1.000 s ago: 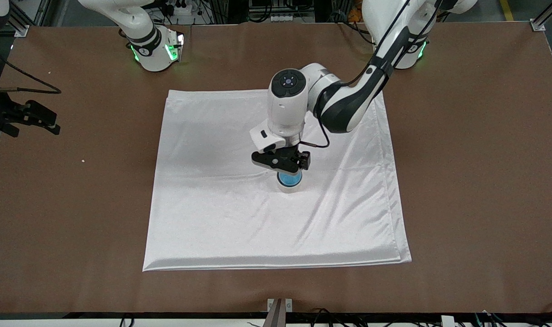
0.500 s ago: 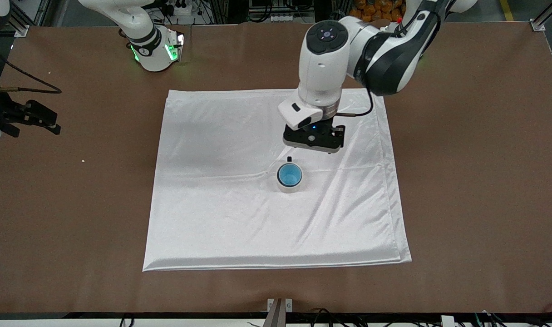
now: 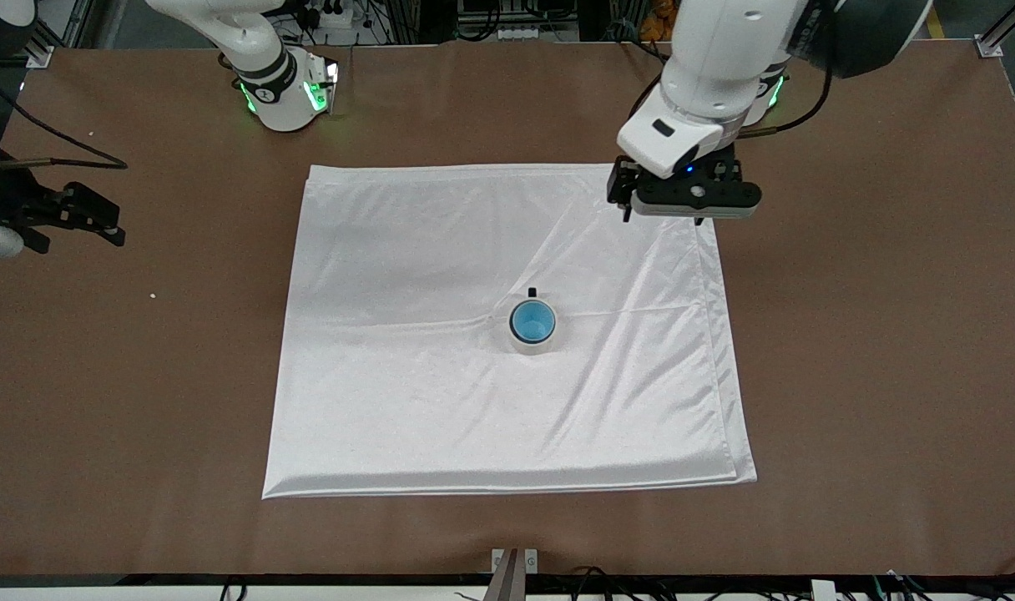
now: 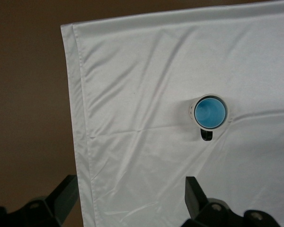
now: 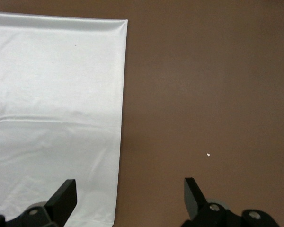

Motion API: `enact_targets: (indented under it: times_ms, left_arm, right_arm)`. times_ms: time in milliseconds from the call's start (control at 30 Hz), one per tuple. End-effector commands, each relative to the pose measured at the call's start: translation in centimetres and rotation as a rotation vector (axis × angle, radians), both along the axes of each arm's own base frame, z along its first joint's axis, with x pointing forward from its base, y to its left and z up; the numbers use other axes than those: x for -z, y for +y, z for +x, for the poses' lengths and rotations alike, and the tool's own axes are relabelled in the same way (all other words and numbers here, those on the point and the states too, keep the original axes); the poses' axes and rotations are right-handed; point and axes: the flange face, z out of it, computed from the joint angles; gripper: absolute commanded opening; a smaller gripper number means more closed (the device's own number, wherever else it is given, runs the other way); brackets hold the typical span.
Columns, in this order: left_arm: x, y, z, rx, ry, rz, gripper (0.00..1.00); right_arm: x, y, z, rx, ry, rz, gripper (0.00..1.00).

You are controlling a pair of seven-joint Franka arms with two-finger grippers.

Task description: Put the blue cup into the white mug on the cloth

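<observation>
You're seeing the blue cup (image 3: pixel 532 322) sitting inside the white mug (image 3: pixel 534 345), mid-frame on the cloth (image 3: pixel 391 376); task looks done. Left gripper (image 3: pixel 663 212) is hovering upper right, right gripper (image 3: pixel 78 236) waiting at frame's left edge, both jaws open, holding nothing.

Front view: high, across the table, facing the bases at twelve o'clock. Wrist views: straight down, closer. Shared by all three: the cloth (image 3: pixel 407 401) (image 4: pixel 146 85) (image 5: pixel 52 94).
</observation>
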Motion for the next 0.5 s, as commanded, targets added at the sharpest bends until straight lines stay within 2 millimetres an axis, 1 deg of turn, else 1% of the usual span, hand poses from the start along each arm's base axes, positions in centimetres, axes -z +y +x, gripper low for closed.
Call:
enact_targets:
  times_ms: [0, 67, 133, 200, 233, 267, 333, 467]
  left_arm:
    - [-2.1, 5.0, -1.5, -0.03, 0.033, -0.032, 1.0]
    - [-2.7, 7.0, -1.6, -0.055, 0.043, -0.037, 1.0]
    - [-3.0, 8.9, -1.5, -0.078, 0.059, -0.047, 1.0]
    - [-3.4, 10.7, -1.6, -0.094, 0.067, -0.061, 1.0]
    - [-3.6, 11.5, -1.6, -0.105, 0.069, -0.071, 1.0]
    - [-4.0, 12.2, -1.7, -0.116, 0.073, -0.079, 1.0]
    - [-4.4, 13.8, -1.5, -0.139, 0.085, -0.088, 1.0]
    - [-4.9, 17.3, -1.1, -0.105, 0.1, -0.089, 1.0]
  right_arm:
    - [-0.4, -1.2, -0.7, -0.03, -0.016, 0.0, 1.0]
    - [-0.6, -1.6, -0.5, -0.039, -0.03, -0.002, 1.0]
    - [-1.0, -1.4, -0.4, -0.044, -0.04, -0.002, 1.0]
    - [-1.2, -1.7, -0.2, -0.038, -0.045, -0.001, 1.0]
    - [-1.2, -1.7, -0.2, -0.038, -0.045, -0.001, 1.0]
    - [-1.2, -1.3, -0.2, -0.044, -0.044, -0.003, 1.0]
    - [-1.2, -1.3, -0.3, -0.044, -0.041, -0.003, 1.0]
    - [-1.2, -1.3, -0.3, -0.047, -0.039, -0.003, 1.0]
